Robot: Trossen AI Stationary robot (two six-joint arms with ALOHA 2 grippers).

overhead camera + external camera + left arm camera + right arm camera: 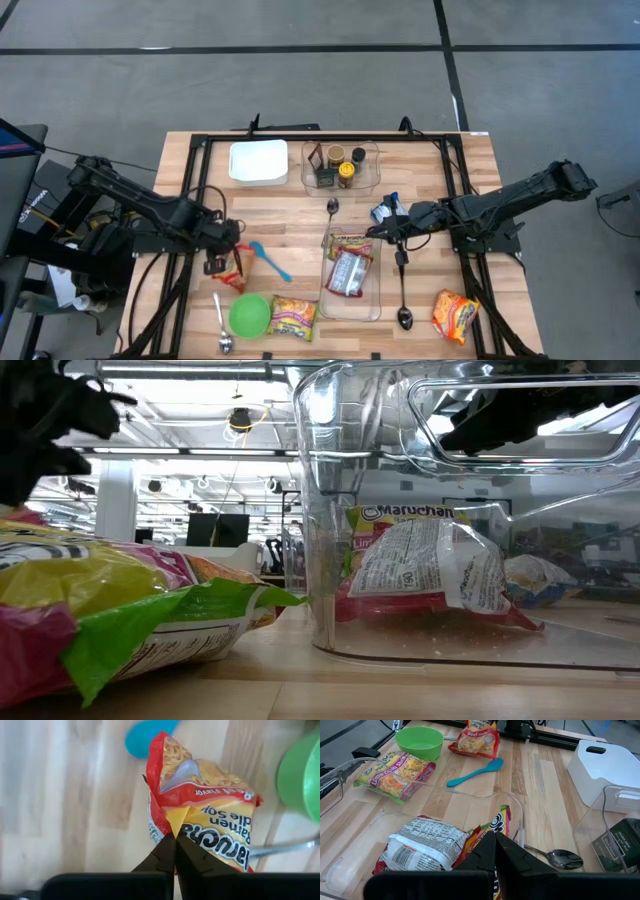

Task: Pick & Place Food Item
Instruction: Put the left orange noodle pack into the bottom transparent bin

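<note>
From above: left gripper (226, 262) holding up a red noodle packet (233, 275) beside the blue spoon (270, 261), well apart from the clear tray (350, 300); right gripper (385, 230) at the tray's far rim. From table height: tray already holding two packets, some spare room. Left wrist: fingers (165, 852) closed, pinching only a corner fold of the packet (200, 820), so liable to slip or tear while held up. Right wrist: fingers (485, 852) closed, apparently holding nothing, hovering over the tray (517, 820); collision likely if both arms meet there.

Open-plan lab, wooden rig table (290, 225), grey floor, ceiling strip lights (190, 450)
</note>
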